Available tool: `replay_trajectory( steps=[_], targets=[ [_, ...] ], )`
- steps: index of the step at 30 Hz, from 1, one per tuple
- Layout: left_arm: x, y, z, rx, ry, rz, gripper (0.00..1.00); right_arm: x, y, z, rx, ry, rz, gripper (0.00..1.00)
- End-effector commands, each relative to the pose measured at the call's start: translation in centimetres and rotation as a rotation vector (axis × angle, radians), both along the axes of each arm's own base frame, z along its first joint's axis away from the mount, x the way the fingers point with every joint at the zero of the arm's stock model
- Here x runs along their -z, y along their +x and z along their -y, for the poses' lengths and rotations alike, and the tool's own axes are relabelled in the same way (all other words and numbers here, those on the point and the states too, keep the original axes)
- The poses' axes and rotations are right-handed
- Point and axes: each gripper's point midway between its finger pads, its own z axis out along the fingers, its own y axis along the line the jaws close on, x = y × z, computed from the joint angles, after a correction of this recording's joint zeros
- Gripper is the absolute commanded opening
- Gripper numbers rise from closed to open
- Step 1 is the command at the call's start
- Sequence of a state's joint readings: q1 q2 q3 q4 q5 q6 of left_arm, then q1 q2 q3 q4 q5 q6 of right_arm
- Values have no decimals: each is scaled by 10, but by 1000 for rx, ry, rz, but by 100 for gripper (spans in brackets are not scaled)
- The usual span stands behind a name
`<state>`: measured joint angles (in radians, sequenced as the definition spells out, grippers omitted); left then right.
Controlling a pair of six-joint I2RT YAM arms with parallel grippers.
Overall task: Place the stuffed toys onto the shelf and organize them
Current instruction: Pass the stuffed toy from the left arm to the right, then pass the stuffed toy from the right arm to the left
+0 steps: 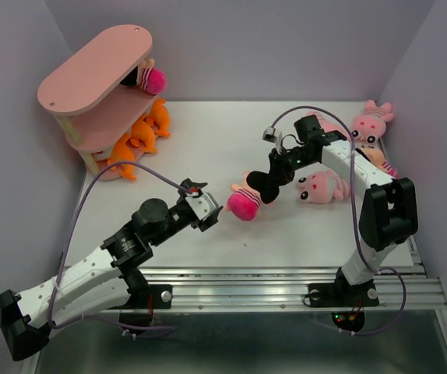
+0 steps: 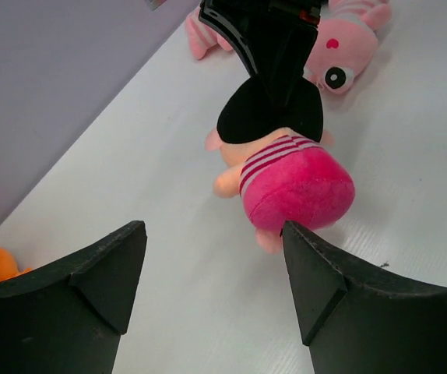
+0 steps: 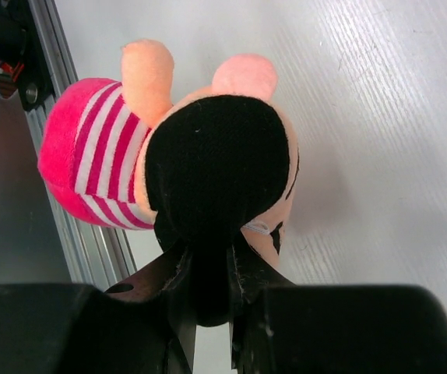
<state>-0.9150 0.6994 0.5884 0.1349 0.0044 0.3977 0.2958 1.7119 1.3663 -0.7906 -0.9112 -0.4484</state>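
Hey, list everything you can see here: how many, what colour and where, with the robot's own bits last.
Shelf: one, pink, far left corner of the table.
Table: one, white.
Shelf doll: one, black hair and magenta, middle tier.
Held doll: one, same colours, mid-table.
Orange toys: at least three, low in the shelf, below the shelf doll.
Pink animals: at least two, light pink, right side of the table.
Cables: one per arm, purple.
Left gripper: black, open, facing the held doll's magenta end.
Right gripper: black, shut on the held doll's hair.
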Motion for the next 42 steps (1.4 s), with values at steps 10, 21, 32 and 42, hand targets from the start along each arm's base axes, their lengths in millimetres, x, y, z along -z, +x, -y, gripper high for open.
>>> replay_trajectory(
  steps=[10, 21, 32, 42],
  targets=[
    [33, -8, 41, 162, 1, -59, 79, -27, 5, -2, -155, -107, 317, 3],
    [38, -29, 59, 302, 38, -28, 77, -38, -9, -13, -400, -107, 424, 5],
    [49, -24, 52, 290, 246, 240, 77, -28, -15, -25, -450, -109, 327, 5],
    [64, -32, 74, 383, 277, 198, 73, -28, -21, -34, -467, -163, 347, 5]
  ],
)
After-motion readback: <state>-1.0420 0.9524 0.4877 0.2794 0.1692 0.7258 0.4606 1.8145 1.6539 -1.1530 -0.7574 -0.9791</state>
